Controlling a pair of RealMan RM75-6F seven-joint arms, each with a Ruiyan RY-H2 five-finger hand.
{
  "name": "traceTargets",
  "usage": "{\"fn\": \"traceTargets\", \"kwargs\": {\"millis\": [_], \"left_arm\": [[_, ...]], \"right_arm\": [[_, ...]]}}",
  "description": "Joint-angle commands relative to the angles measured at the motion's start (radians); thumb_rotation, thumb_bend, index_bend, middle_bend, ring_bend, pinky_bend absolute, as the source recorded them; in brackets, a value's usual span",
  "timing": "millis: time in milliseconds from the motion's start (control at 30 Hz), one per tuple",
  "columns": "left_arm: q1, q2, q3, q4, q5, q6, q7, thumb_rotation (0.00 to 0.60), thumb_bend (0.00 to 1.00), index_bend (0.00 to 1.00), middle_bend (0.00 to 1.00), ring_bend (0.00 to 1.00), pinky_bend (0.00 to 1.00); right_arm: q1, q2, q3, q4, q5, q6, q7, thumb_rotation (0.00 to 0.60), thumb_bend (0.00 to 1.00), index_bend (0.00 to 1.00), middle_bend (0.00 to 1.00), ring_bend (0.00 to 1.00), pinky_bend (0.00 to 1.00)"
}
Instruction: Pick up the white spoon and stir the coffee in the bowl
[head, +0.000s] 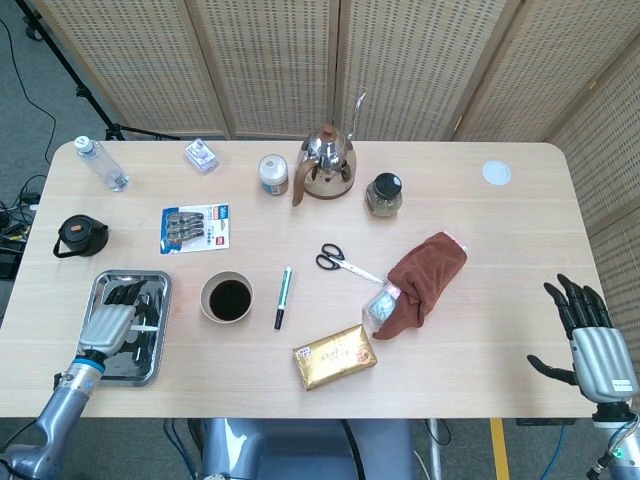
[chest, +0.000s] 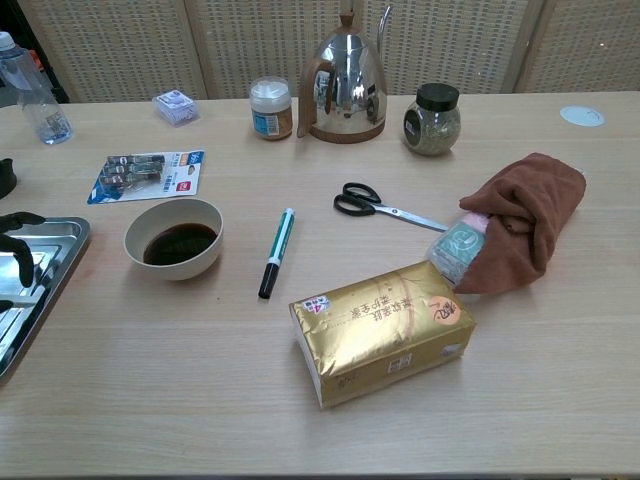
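The white spoon (head: 149, 324) lies in a metal tray (head: 157, 352) at the table's front left; only a short piece of it shows beside my left hand. My left hand (head: 109, 321) is low over the tray, its dark fingers (head: 128, 293) stretched out and apart, with nothing visibly gripped. In the chest view, only its fingertips (chest: 18, 246) show, over the tray (chest: 45, 290). The bowl (head: 227, 298) of dark coffee stands just right of the tray, also visible as the bowl (chest: 174, 238). My right hand (head: 589, 338) hovers open off the table's front right edge.
A green pen (head: 282, 297) and a gold tissue pack (head: 334, 356) lie right of the bowl. Scissors (head: 340, 262), a brown cloth (head: 425, 275), a kettle (head: 327, 165), two jars, a battery pack (head: 196, 226), a black lid (head: 79, 235) and a bottle (head: 101, 164) lie farther off.
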Motion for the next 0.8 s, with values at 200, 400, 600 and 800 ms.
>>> {"fn": "traceTargets", "kwargs": {"millis": [200, 400, 600, 800], "left_arm": [[-0.003, -0.024, 0.000, 0.031, -0.003, -0.002, 0.003, 0.600, 0.36, 0.51, 0.00, 0.00, 0.00], [-0.006, -0.033, 0.002, 0.046, -0.001, -0.008, 0.000, 0.600, 0.36, 0.51, 0.00, 0.00, 0.00], [-0.007, -0.044, 0.007, 0.059, 0.005, -0.010, -0.006, 0.600, 0.36, 0.51, 0.00, 0.00, 0.00], [-0.007, -0.048, 0.008, 0.064, 0.011, -0.001, -0.004, 0.600, 0.37, 0.52, 0.00, 0.00, 0.00]], "right_arm": [[0.000, 0.002, 0.000, -0.002, -0.002, 0.000, 0.003, 0.600, 0.00, 0.00, 0.00, 0.00, 0.00], [0.000, 0.003, 0.001, -0.002, 0.001, 0.000, 0.006, 0.600, 0.00, 0.00, 0.00, 0.00, 0.00], [0.000, 0.004, 0.001, -0.004, 0.000, 0.000, 0.008, 0.600, 0.00, 0.00, 0.00, 0.00, 0.00], [0.000, 0.005, 0.001, -0.004, 0.001, -0.001, 0.010, 0.600, 0.00, 0.00, 0.00, 0.00, 0.00]]}}
